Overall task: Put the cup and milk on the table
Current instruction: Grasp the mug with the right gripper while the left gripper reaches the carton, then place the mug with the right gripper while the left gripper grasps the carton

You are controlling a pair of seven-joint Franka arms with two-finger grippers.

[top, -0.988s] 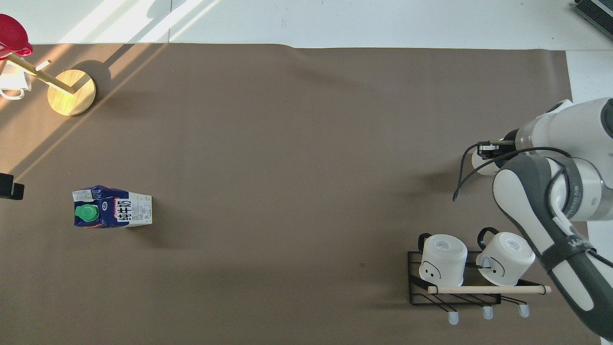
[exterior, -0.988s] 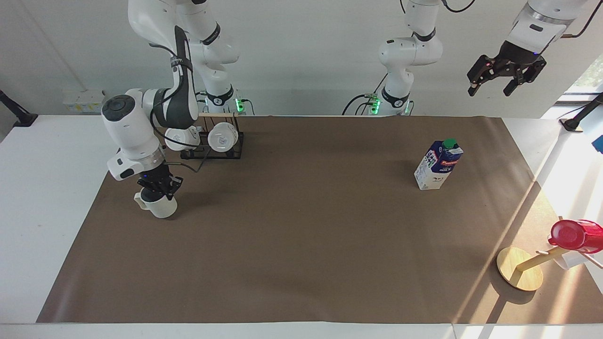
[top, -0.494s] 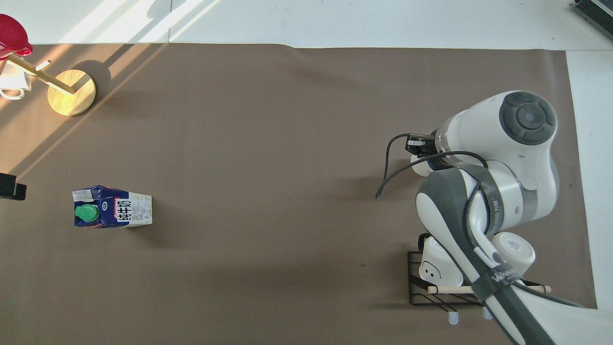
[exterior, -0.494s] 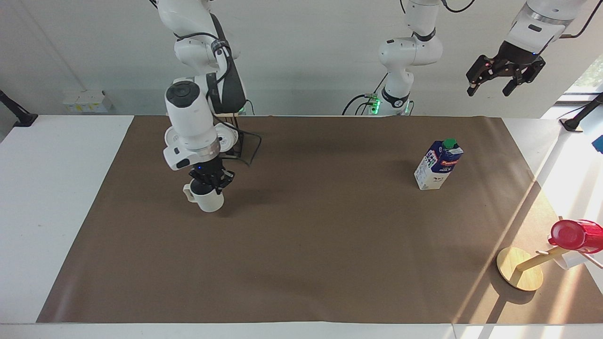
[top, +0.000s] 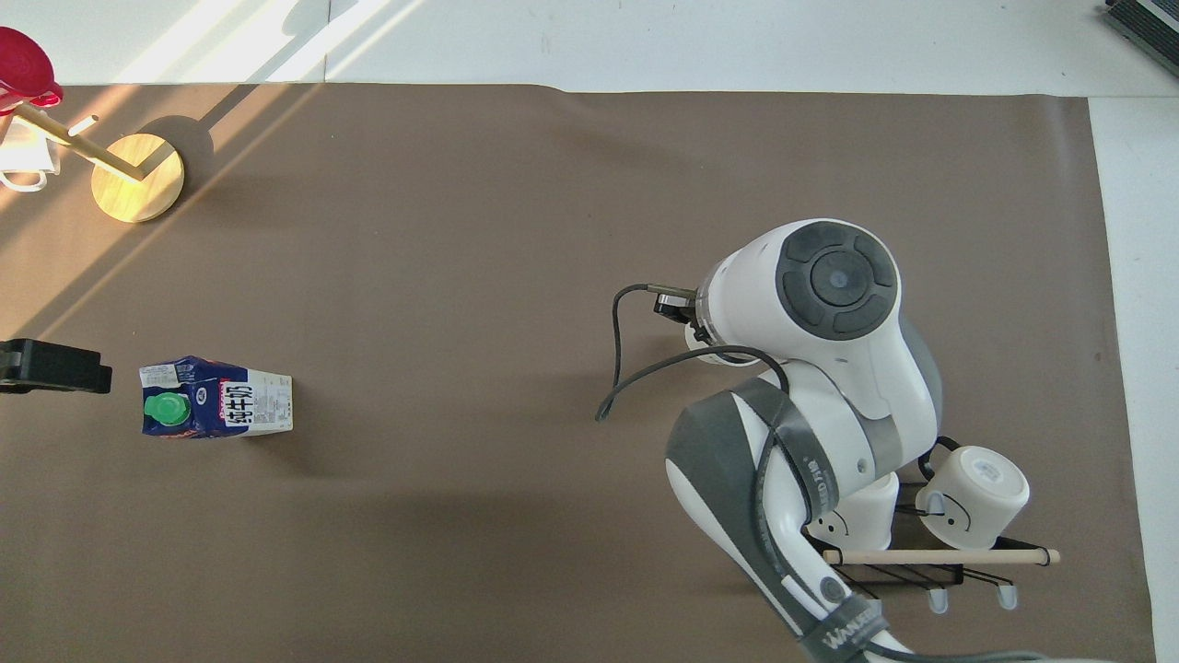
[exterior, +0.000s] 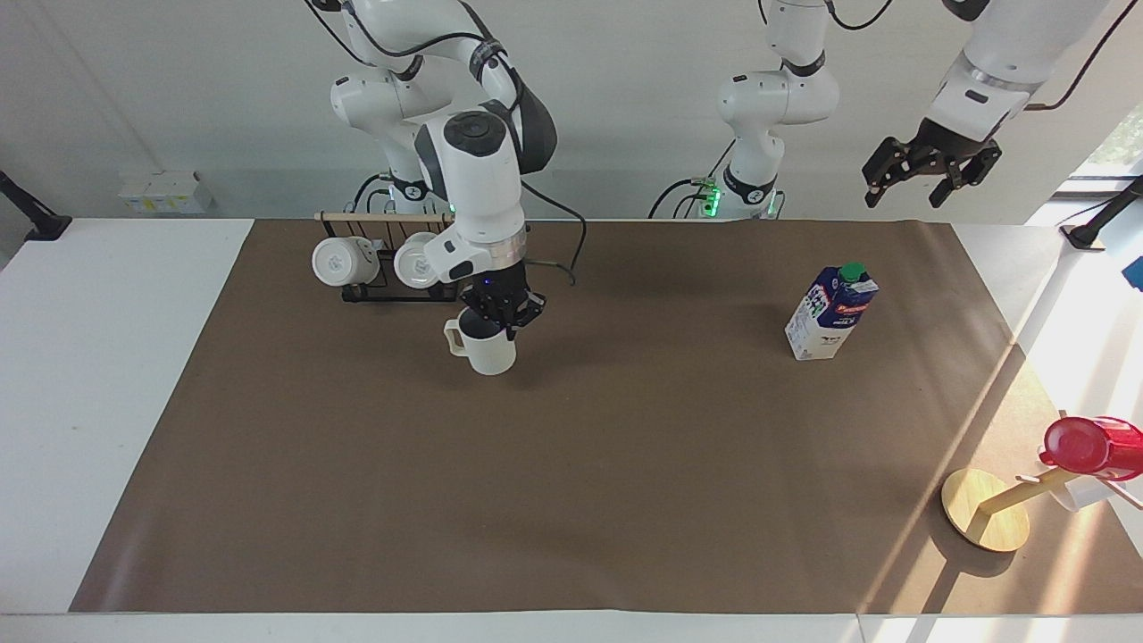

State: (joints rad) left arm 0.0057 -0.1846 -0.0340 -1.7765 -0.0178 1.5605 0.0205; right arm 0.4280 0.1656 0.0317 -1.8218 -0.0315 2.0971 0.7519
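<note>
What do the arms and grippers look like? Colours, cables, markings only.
Both arms are glossy white with dark grey joint caps and bands. The right gripper and left gripper are black two-finger units. A loose black cable loops off the right wrist; grey lettering marks its forearm. Bases show green lights.

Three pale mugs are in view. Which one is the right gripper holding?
The right gripper holds the cup, upright over the brown sheet beside the rack. The two whiter mugs hang sideways on that rack, printed bases showing.

The milk [exterior: 832, 313] stands on the table [exterior: 625, 464], well apart from the cup [exterior: 487, 350].
</note>
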